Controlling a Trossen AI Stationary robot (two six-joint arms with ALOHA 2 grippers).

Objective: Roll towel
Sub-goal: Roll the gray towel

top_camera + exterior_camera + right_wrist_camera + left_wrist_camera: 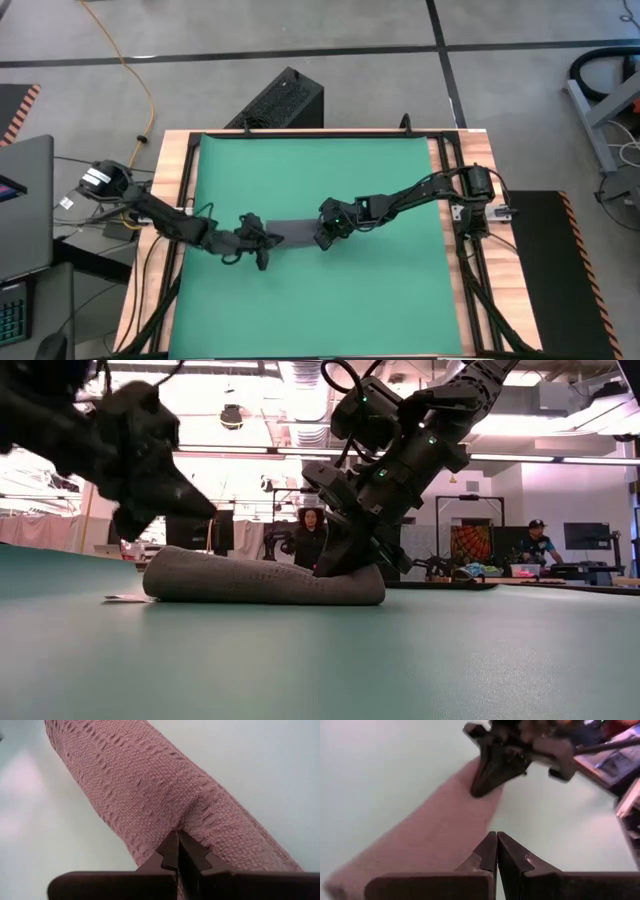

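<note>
Green mat [400, 660] fills the near ground of the low view and covers most of the wooden worktop [445, 320] seen from above. On it, about midway across, lies the towel [262, 582], rolled into a long, low grey tube running left to right. A small white tag [125, 598] lies flat on the mat at its left end.

Both arms reach in to the roll from opposite sides. The right hand [322, 238] is down at the right end of the towel; its fingers [177, 851] are pressed together, their tips dug into the weave so that the cloth puckers around them. They seem to pinch a little of the fabric, though how much is caught I cannot tell. In the low view this hand stands tilted, tips down on the top of the roll near its right end.

The left hand [262, 240] is at the left end of the towel, its fingers [489, 851] closed tip to tip with nothing between them. In the low view it hangs just above the left end of the roll, apart from the cloth.

Beyond the worktop, a black box [280, 100] stands on the floor at the far side, and a yellow cable [130, 70] trails across the floor. People [312, 535] show in the room behind.
</note>
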